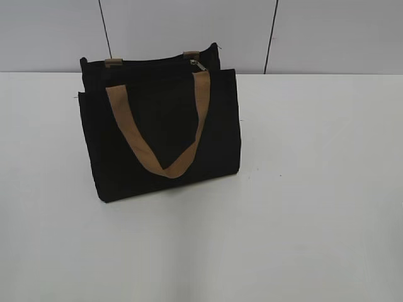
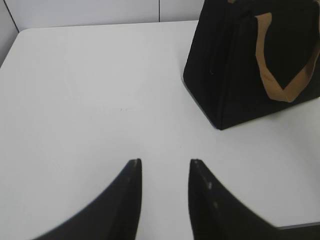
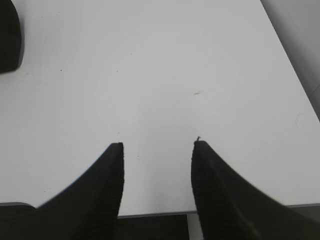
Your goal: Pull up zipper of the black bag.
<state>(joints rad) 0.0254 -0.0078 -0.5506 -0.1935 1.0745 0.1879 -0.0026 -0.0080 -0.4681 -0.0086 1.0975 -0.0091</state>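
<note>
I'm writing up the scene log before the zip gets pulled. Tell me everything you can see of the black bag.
The black bag is a boxy tote of matte black fabric, standing upright on the white table, left of centre and near the back wall. A tan webbing handle droops in a loop down its front face; a second handle's tan ends peek over the top edge. A small silvery zipper pull sits at the top right. Neither pincer touches it.

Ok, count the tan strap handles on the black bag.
2. The front tan handle droops down the black bag's near face; the rear handle shows only as two stubs at the top edge.
</note>
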